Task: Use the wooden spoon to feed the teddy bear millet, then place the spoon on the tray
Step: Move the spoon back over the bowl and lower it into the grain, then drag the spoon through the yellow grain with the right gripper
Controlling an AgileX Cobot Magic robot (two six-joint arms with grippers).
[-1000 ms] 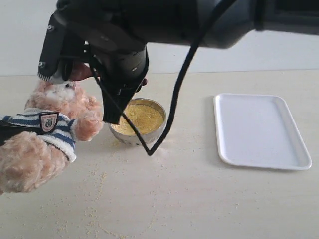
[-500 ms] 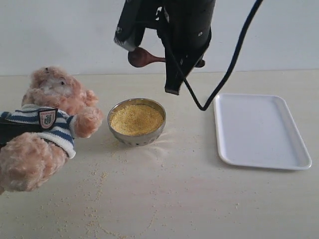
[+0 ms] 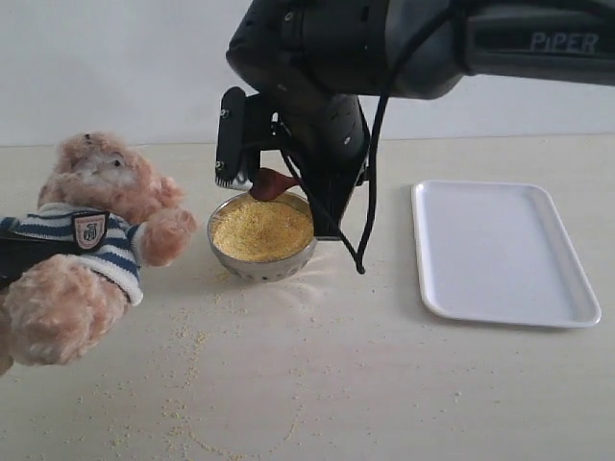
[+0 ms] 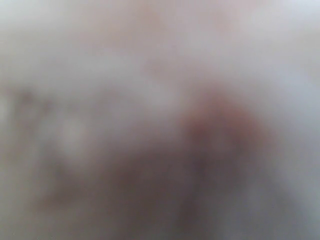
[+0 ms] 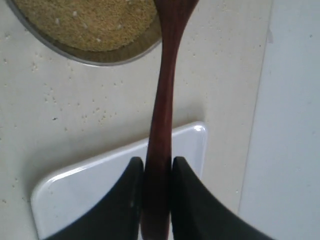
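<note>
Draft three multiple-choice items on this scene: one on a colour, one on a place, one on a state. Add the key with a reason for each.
1. What colour is the tray?
A) blue
B) white
C) steel grey

2. Where is the bowl end of the wooden spoon?
A) lying in the tray
B) lying flat beside the tray
C) over the steel bowl of millet

3. What is the right gripper doing?
A) shut on the spoon's handle
B) open and empty
C) shut on the tray's rim

Key:
1 B: the tray is plain white in both clear views.
2 C: the exterior view shows the dark spoon head just above the bowl's far rim.
3 A: the right wrist view shows both fingers pressed against the handle.
</note>
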